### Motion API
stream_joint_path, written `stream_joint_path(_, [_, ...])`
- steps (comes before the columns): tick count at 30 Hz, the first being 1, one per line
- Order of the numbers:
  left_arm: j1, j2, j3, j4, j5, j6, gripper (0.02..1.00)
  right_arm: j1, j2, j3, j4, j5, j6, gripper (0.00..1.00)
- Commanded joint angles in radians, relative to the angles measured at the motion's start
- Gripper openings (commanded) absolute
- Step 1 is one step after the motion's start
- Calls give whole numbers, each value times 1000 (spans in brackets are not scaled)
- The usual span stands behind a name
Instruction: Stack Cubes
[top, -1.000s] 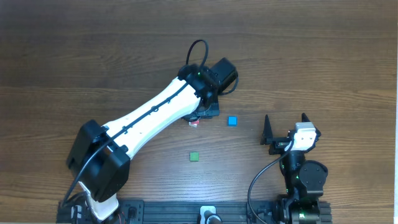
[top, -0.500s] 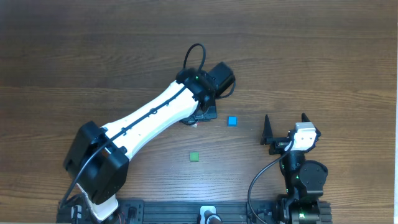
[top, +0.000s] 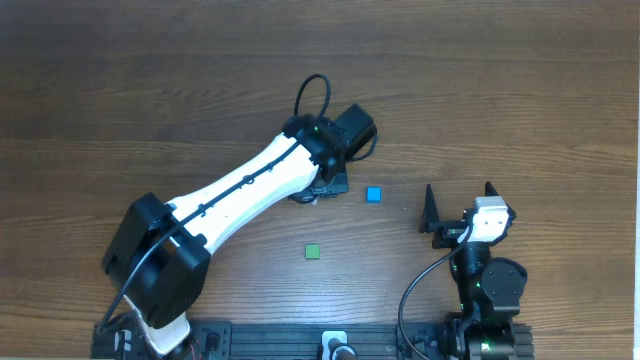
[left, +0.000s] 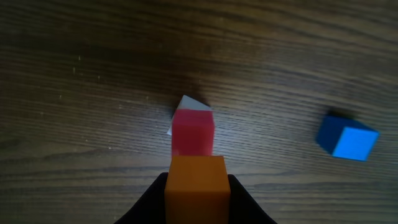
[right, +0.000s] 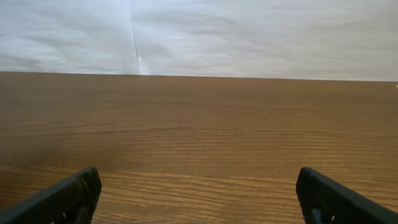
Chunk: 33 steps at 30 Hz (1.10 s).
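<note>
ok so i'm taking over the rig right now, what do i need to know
Left tool shut on the orange cube, right by the red cube, which sits on what looks like a white cube; contact not clear.
Right tool open, empty, near its base.
Blue cube and green cube lie loose on the table, apart from the stack.
Done: red on white. Left: place orange on red, release, then likely blue and green.

The left arm (top: 250, 180) blocks the frame's centre, with the blue cube (top: 373, 194) and green cube (top: 313, 252) beside it; bare table (top: 520, 90) spans the top.
</note>
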Motion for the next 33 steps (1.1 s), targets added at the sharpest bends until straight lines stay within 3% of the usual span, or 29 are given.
stream_joint_path(1, [6,-26,-24,9,-16,-15,38,-6,-10,-8,1,-1,-2,993])
stream_joint_path(33, [29,14,-24,35,-26,-14,38,-6,-10,-8,2,-1,-2,991])
